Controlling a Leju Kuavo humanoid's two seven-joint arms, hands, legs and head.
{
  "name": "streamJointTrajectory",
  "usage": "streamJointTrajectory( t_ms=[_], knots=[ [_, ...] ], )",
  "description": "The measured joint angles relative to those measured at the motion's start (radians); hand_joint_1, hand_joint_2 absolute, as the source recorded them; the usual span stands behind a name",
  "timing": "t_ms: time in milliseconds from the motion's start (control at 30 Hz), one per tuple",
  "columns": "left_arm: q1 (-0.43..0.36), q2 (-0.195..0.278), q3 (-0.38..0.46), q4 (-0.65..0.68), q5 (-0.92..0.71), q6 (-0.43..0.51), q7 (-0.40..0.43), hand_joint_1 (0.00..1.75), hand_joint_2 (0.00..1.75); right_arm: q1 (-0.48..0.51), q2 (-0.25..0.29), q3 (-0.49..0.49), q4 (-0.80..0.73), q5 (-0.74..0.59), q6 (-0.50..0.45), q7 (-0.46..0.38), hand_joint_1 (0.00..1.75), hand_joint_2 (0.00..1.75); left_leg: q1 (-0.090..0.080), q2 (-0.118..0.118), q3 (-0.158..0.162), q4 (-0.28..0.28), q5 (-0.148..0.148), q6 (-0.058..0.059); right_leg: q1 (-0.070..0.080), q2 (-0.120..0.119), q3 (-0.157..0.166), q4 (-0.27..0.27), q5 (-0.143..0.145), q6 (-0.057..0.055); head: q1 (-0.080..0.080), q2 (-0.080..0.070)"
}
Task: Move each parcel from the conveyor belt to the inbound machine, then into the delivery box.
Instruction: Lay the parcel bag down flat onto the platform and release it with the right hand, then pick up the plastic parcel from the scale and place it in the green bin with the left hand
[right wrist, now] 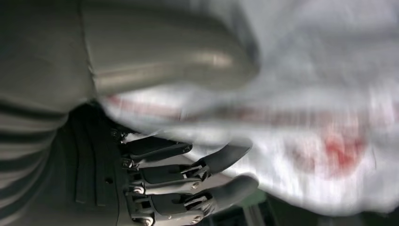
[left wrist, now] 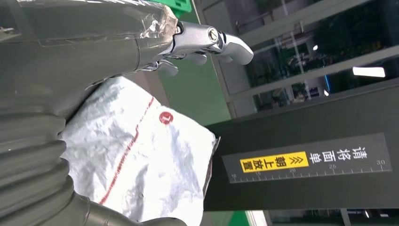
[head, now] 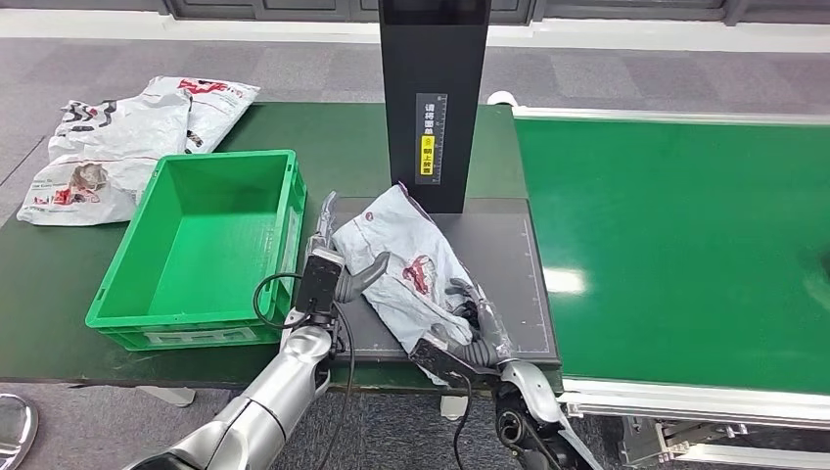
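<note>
Parcel (head: 411, 269) lies on scanner plate (head: 509, 284), long axis far-left to near-right; right hand (head: 460, 338) grips near end, left hand (head: 338, 274) holds left edge; box (head: 147, 313) lies left.

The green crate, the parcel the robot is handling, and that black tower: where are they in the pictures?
green crate (head: 154, 294), head view, on its near left wall.
parcel (head: 406, 259), head view, on the printed middle of the bag.
black tower (head: 431, 59), head view, on its front face above the label.
</note>
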Motion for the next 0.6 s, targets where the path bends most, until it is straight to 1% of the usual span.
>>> streamJointTrajectory(
  t_ms=[100,233,300,433,600],
  knots=[
    [0.012,0.001,0.000,-0.014,-0.015,0.014,-0.001,0.00,1.75,0.009,0.000,-0.034,-0.014,-0.070,-0.053,-0.066,0.00,1.75,0.000,-0.001,-0.001,0.000,0.000,0.000,0.000,0.000,0.000,0.000,0.000,0.000,0.000,0.000],
    [0.019,0.001,0.000,-0.022,-0.020,0.014,0.001,0.00,1.75,0.013,0.000,-0.061,-0.025,-0.101,-0.067,-0.091,0.00,1.75,-0.001,-0.001,-0.001,0.000,0.000,0.000,0.000,0.000,-0.001,0.000,0.000,0.000,0.000,0.000],
    [0.020,0.001,0.000,-0.023,-0.033,0.009,0.013,0.00,1.75,0.015,0.000,-0.073,-0.031,-0.144,-0.078,-0.125,0.00,1.75,-0.001,-0.001,-0.002,0.000,0.000,0.000,0.000,0.000,-0.001,0.000,0.000,0.000,0.000,0.000],
    [0.015,0.001,-0.004,-0.004,-0.106,-0.035,0.081,0.00,1.75,0.015,0.005,-0.124,-0.061,-0.301,-0.098,-0.226,0.00,1.75,-0.001,-0.001,-0.002,0.000,0.000,0.000,0.000,0.000,-0.002,0.000,0.000,0.000,0.000,0.000],
    [-0.001,-0.004,-0.040,0.051,-0.204,-0.080,0.151,0.00,1.75,0.011,0.014,-0.187,-0.111,-0.402,-0.093,-0.275,0.00,1.75,-0.001,-0.001,-0.002,0.000,0.000,0.000,-0.001,0.000,-0.002,0.000,0.000,0.000,0.000,0.000]
  ],
)
